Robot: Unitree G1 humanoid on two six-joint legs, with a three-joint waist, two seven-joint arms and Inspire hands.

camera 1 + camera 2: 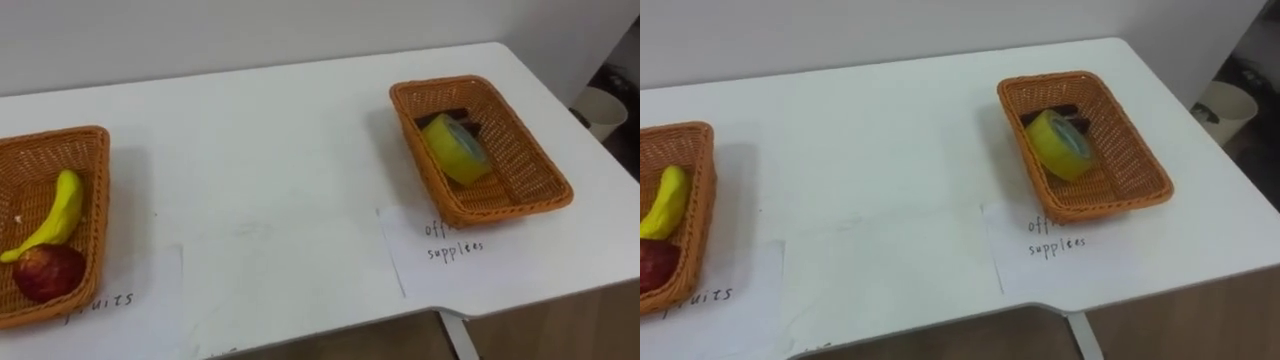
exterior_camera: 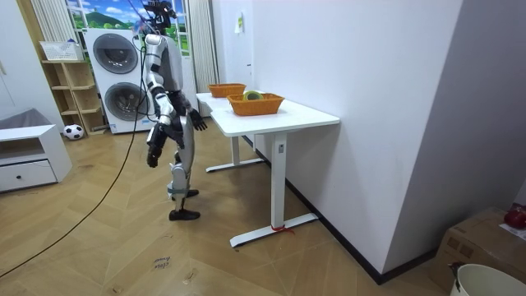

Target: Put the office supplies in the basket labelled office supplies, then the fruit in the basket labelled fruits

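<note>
Two wicker baskets stand on the white table (image 1: 270,170). The left basket (image 1: 97,190) holds a yellow banana (image 1: 62,208) and a red apple (image 1: 48,272). The right basket (image 1: 545,180) holds a yellow tape roll (image 1: 455,148), with a dark item (image 1: 466,121) behind it. In the room view I stand beside the table (image 2: 300,115) with both feet on the floor. My right hand (image 2: 153,156) hangs low at my side. My left hand (image 2: 198,122) is at hip height, short of the table's edge.
A paper label (image 1: 100,300) lies in front of the left basket and another label (image 1: 450,245) in front of the right one. A white bin (image 1: 603,110) stands on the floor past the table's right end. Washing machines (image 2: 119,78) stand behind me.
</note>
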